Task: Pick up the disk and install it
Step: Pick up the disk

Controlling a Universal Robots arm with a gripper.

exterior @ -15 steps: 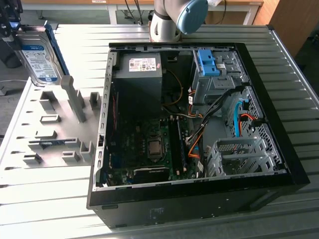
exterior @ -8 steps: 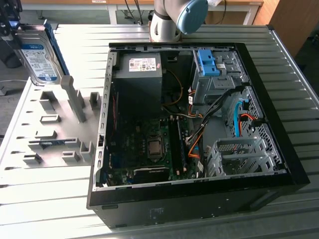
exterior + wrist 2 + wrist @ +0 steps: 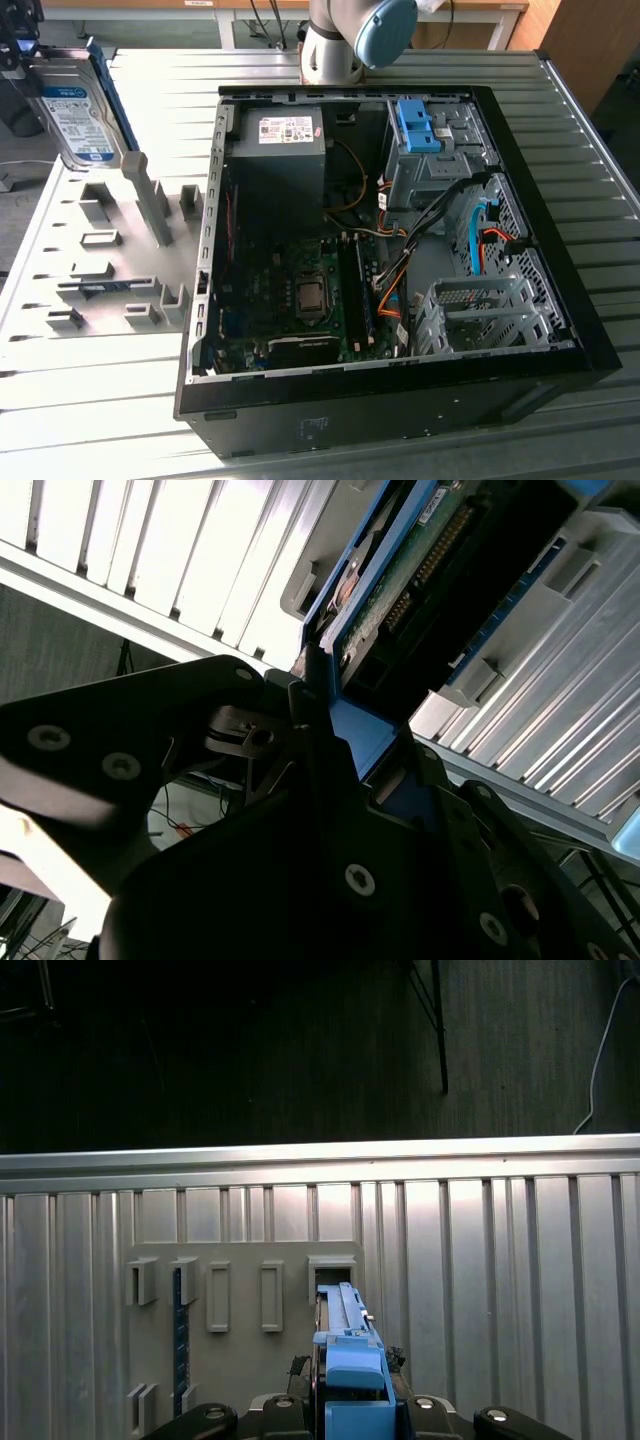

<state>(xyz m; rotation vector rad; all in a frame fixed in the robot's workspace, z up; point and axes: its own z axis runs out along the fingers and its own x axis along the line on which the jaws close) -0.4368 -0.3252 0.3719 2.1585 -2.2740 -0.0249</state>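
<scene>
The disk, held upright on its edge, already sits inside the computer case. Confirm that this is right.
Not right. The disk is held upright on its edge, but it is outside the computer case, above the grey holder plate at the exterior view's left. The exterior view shows this.

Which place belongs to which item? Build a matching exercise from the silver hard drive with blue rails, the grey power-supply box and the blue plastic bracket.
1. silver rectangular disk with blue rails
2. grey power-supply box with white sticker
3. blue plastic bracket

A. atop the metal drive cage
B. in the gripper, outside the black computer case
C. inside the case, in a corner

Pairs: 1-B, 2-C, 3-A
</scene>
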